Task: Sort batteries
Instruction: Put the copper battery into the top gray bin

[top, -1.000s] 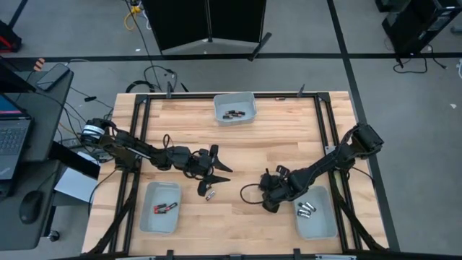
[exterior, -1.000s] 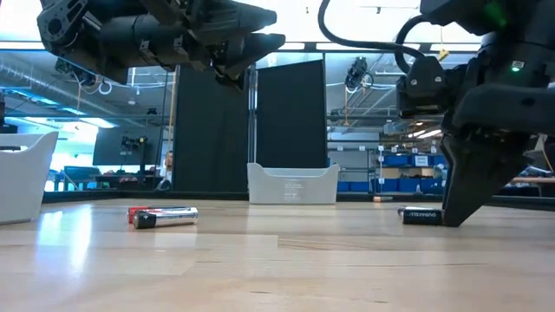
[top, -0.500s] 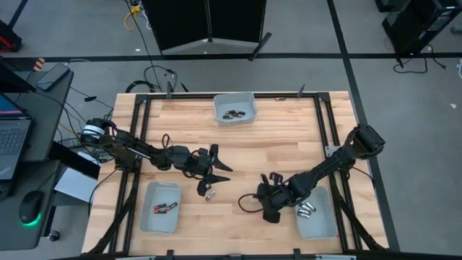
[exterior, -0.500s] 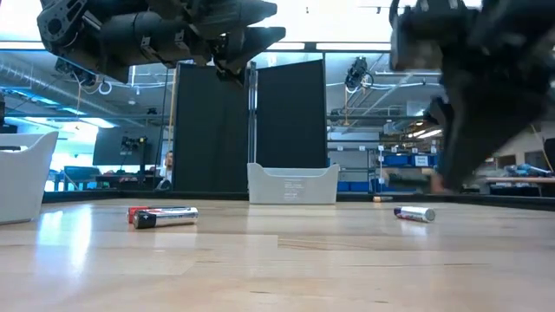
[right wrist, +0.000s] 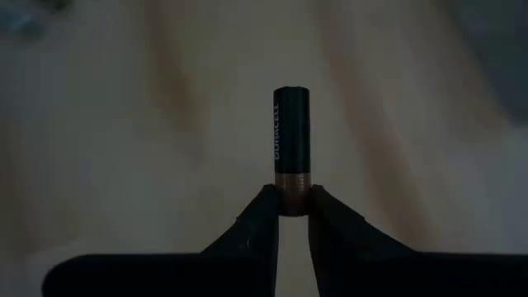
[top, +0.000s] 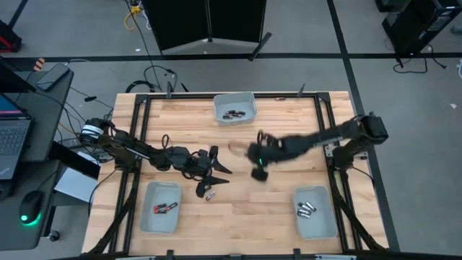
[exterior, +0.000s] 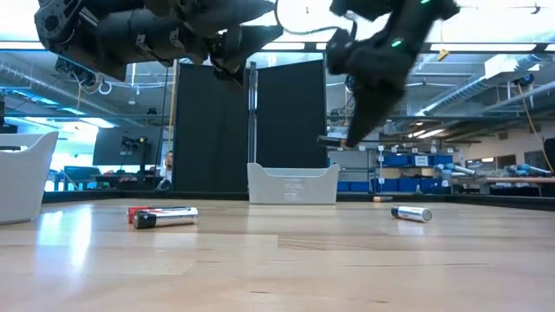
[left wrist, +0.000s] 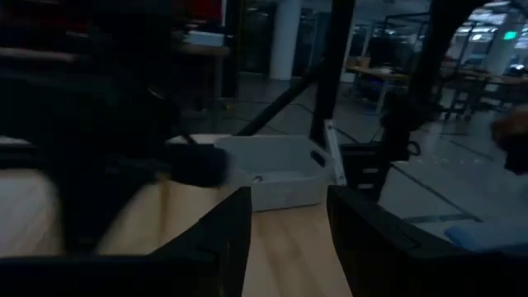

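The right tool [right wrist: 289, 208] pinches a black battery [right wrist: 291, 140] by its copper end—likely bound for the far tray [top: 234, 107]—while the left tool [top: 214, 172], parted, hovers well short of that tray.

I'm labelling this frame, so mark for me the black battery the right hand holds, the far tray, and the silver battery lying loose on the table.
black battery [right wrist: 291, 132], right wrist view, mid-body.
far tray [top: 234, 107], high view, its rim.
silver battery [exterior: 413, 213], low view, its middle.
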Motion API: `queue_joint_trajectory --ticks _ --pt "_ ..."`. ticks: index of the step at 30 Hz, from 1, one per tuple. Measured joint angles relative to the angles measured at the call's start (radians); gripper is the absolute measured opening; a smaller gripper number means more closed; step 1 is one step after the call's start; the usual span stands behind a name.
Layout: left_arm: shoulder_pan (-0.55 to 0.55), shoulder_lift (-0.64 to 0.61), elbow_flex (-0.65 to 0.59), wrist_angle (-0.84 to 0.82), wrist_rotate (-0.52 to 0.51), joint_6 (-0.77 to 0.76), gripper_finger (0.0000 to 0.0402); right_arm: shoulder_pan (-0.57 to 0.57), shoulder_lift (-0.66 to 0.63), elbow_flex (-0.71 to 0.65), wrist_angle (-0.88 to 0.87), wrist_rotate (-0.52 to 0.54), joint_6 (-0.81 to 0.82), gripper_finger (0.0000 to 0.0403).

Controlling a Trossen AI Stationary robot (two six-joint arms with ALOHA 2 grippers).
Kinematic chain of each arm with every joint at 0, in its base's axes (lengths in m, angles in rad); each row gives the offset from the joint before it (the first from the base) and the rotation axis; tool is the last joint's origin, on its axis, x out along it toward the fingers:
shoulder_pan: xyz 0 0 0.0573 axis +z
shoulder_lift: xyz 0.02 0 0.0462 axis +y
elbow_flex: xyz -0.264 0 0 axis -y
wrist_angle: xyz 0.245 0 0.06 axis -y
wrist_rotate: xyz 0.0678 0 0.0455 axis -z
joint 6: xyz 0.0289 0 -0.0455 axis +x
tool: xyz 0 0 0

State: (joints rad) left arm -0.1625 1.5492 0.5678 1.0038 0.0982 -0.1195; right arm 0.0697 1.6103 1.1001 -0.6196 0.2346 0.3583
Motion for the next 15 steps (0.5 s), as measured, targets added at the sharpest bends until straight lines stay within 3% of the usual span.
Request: queue_joint_trajectory --ticks 9,15 --pt "0.081 0.0 0.0 -0.013 -0.009 0.009 0.0168 -0.373 0.086 0.218 -0.003 -0.082 -0.288 0.0054" --pt "0.151 0.0 0.0 -0.024 0.026 -0.007 0.0168 -0.534 0.27 0.423 -0.102 -0.136 -0.424 0.0054"
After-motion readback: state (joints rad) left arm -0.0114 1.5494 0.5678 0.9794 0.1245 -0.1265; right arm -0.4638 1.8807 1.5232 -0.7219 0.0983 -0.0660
